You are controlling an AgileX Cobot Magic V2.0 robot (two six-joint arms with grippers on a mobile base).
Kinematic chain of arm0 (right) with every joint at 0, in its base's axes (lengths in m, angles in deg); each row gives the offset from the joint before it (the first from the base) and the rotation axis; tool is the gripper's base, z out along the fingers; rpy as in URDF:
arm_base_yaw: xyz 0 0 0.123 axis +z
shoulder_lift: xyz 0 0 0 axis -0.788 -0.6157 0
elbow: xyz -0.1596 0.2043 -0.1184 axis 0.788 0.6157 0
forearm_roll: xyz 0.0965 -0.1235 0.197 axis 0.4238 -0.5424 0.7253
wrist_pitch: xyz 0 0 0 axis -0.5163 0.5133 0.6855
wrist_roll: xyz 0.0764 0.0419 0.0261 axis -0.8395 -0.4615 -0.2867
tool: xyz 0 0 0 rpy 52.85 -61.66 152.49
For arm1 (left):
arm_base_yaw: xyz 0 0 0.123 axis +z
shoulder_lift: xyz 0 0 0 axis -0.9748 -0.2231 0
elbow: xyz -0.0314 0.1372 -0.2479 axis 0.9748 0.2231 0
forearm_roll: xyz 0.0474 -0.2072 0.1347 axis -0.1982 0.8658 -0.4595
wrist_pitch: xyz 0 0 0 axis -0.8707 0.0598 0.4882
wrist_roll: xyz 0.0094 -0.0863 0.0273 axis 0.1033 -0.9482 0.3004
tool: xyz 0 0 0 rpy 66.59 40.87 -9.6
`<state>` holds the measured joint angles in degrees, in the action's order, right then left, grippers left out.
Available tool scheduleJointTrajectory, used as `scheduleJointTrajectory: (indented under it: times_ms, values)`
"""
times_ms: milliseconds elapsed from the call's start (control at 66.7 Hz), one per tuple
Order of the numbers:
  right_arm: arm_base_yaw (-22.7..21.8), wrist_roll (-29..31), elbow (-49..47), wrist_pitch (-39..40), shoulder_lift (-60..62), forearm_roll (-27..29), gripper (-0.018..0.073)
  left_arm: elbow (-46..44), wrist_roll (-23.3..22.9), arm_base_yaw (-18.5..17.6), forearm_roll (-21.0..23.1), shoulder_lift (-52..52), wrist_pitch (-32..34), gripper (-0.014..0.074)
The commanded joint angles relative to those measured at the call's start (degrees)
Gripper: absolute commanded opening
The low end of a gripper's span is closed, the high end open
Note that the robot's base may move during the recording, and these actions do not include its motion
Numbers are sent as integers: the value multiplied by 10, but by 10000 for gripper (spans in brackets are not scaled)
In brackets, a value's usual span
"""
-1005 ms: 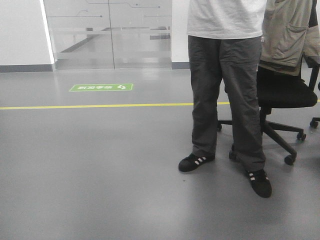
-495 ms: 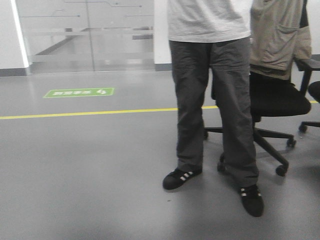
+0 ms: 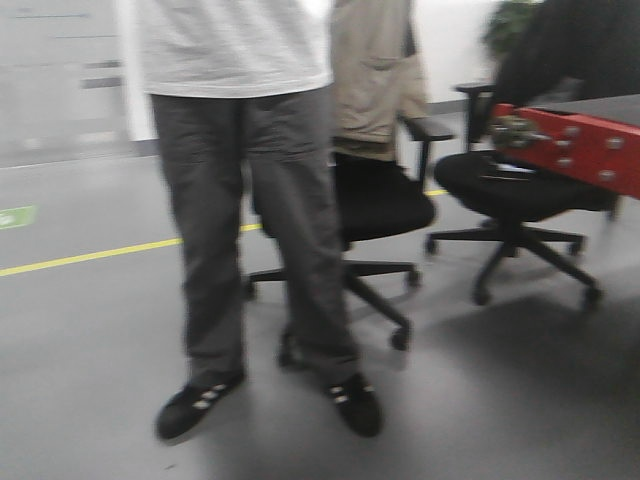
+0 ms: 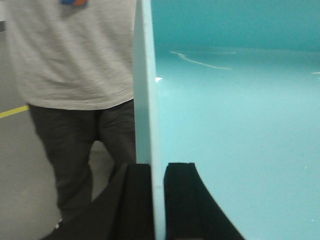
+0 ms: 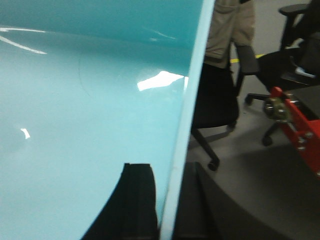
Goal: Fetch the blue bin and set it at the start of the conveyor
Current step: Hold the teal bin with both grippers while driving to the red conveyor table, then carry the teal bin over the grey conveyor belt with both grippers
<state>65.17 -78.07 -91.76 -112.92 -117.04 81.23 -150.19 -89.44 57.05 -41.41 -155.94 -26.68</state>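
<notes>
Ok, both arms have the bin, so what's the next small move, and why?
Probably turn the base a little right. The left gripper and right gripper each clamp a wall of the bin, and the red-framed conveyor shows only at the front view's right edge, with a person left of centre and a chair beside it.

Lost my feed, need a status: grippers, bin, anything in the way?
Both shut: left gripper on one blue bin wall, right gripper on the opposite wall. Bin held, not yet on conveyor start, front right. Ahead: person, office chair.
</notes>
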Motion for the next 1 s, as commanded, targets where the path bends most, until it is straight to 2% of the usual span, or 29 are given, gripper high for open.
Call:
scheduleJointTrajectory:
  times_ms: [0,165,990]
  values:
    - [7,12,-3,44,7,26,-153,-7,-1,-9,32,6,34,-111]
    - [7,12,-3,44,7,26,-153,-7,-1,-9,14,6,34,-111]
    - [7,12,-3,44,7,26,-153,-7,-1,-6,12,6,34,-111]
